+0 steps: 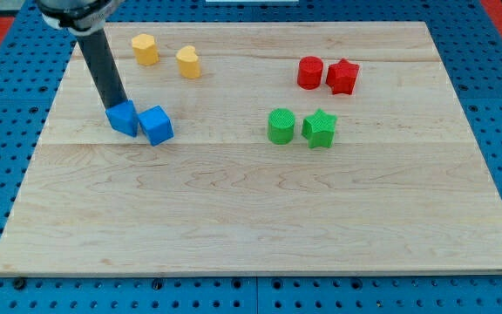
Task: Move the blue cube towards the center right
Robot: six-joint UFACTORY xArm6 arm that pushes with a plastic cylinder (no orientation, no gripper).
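Blocking my tip (113,106), blue wedge (125,119) adjoins blue cube (156,125).

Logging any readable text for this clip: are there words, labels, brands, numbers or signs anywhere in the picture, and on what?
None: no word, number, label or brand can be read in the camera view.
The wooden board, the blue cube and the other coloured blocks are plain.
My tip and its dark rod carry no marking.

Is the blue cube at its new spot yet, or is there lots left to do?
Not yet. The blue cube sits on the board's left side, beside the blue triangular block. In hand: my tip is down at that triangular block's upper-left edge. Left: pushing the cube toward the center right, past the green cylinder and green star.
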